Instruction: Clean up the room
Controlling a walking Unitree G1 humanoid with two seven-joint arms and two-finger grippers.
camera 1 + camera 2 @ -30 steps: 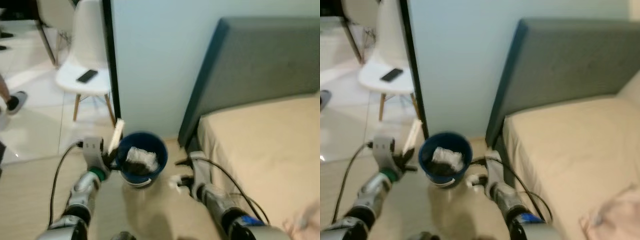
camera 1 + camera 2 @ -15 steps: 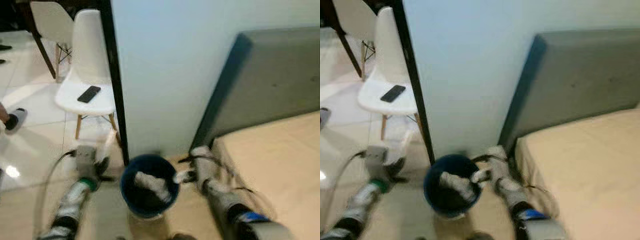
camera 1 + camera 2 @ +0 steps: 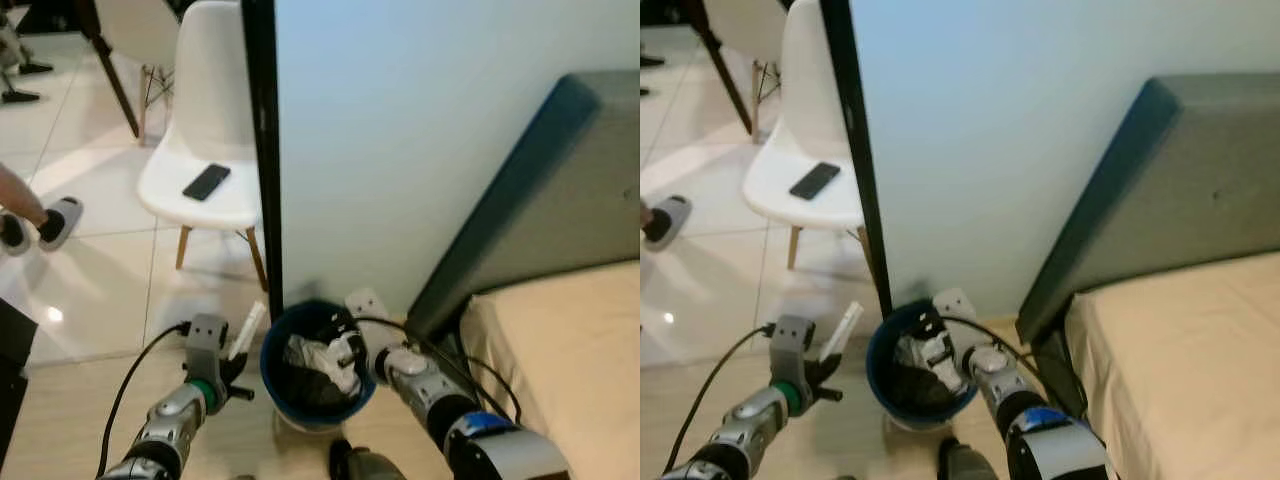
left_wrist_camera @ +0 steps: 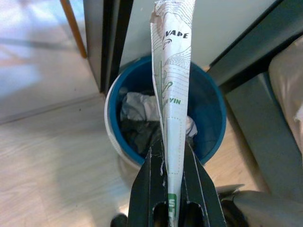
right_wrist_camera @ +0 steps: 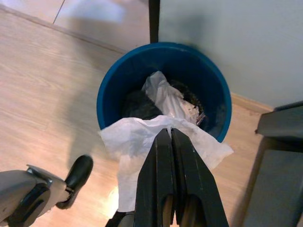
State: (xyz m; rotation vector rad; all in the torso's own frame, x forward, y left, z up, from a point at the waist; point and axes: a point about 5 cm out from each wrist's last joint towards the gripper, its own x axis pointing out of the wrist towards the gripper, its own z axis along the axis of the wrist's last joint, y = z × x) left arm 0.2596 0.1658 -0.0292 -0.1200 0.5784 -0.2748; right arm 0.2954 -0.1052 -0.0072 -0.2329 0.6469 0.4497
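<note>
Comparing with the frame half a second back: the whole head view has shifted, so the camera has moved, and the picture is now sharp instead of blurred.

Far left of the frame: a person's foot in a slipper (image 3: 60, 218) on the pale tiled floor (image 3: 90, 290). Right of it, upper centre-left, a white chair (image 3: 210, 150) with a dark phone (image 3: 206, 181) lying on its seat. A black door frame (image 3: 262, 140) runs down just beside the chair, with the light wall (image 3: 420, 130) to its right.

Lower left: left end effector (image 3: 236, 352) is clamped on a rolled printed paper wrapper (image 4: 171, 99), which sticks up and forward from the fingers. It sits just left of the blue bin (image 3: 275, 375), outside the rim, much as before. In the left wrist view the wrapper's tip points over the bin.

Lower centre: the blue bin stands on the wooden floor at the foot of the door frame and already holds crumpled white and dark rubbish (image 3: 315, 365).

Right of centre: right end effector (image 3: 345, 355) has come from beside the bin's right rim to over the bin's opening. Its fingers are closed on a white tissue (image 5: 142, 142); the right wrist view shows the tissue spread under the fingers, overlapping the bin's near rim.

Right side: grey headboard (image 3: 560, 190) and beige bed (image 3: 570, 360).
</note>
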